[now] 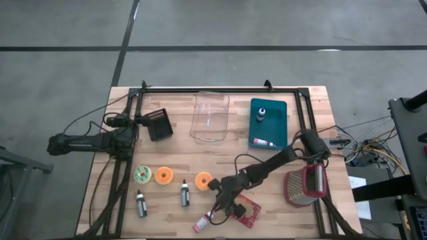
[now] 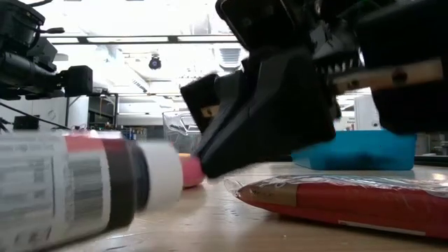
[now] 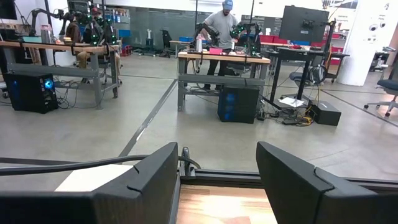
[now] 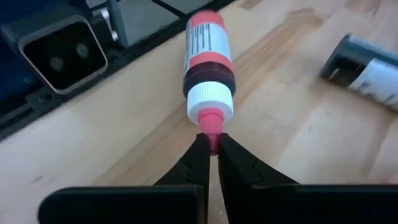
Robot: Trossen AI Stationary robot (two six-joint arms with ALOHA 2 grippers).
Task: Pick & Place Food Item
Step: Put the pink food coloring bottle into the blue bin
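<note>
Now, right tool (image 4: 210,144) pinched on one red bottle's (image 4: 208,59) tip, left tool (image 3: 214,180) parted, two dark bottles (image 1: 140,203) nearby.

The bottle (image 2: 84,182) is blurred and cut off at the low view's edge (label unreadable); the packet (image 2: 350,203) runs off too.
</note>
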